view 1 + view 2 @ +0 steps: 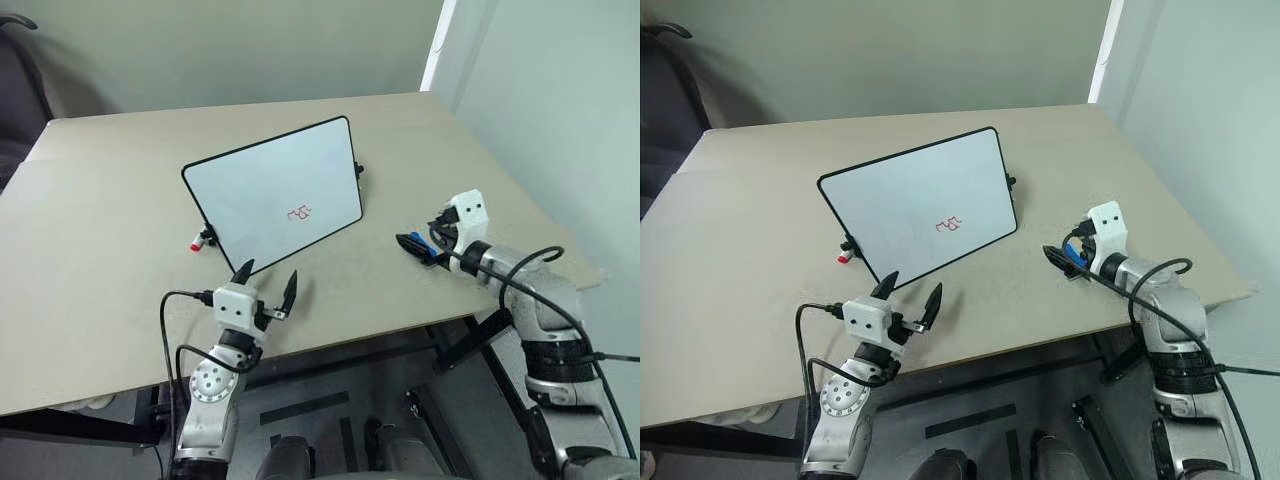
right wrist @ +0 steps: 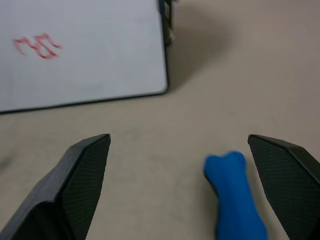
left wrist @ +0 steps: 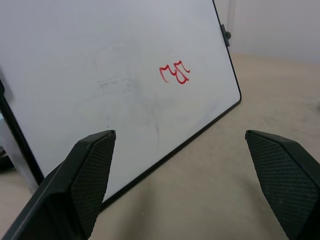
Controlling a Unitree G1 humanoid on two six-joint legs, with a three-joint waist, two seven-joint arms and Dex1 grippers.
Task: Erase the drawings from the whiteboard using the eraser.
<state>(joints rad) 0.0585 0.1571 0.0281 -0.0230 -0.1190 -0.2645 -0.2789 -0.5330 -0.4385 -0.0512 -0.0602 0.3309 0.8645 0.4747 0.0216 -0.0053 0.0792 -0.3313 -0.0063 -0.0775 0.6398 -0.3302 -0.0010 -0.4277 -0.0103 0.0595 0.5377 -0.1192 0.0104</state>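
The whiteboard (image 1: 270, 190) stands tilted back on the tan table (image 1: 110, 220), its black frame resting on the tabletop. The drawings (image 1: 299, 212), a small red scribble, sit low on its right half and appear again in the left wrist view (image 3: 175, 73). To the right of the board the blue eraser (image 2: 235, 200) lies flat on the table. My right gripper (image 2: 179, 142) hovers over it, open, with the eraser between the fingers and nearer one of them, not gripped. My left gripper (image 1: 268, 275) is open and empty in front of the board's lower edge.
A red-capped marker (image 1: 200, 241) lies by the board's lower left corner. The board's black clip foot (image 1: 359, 170) sticks out at its right edge. The table's front edge (image 1: 350, 335) runs just under my left gripper. A dark chair (image 1: 20, 90) stands at the far left.
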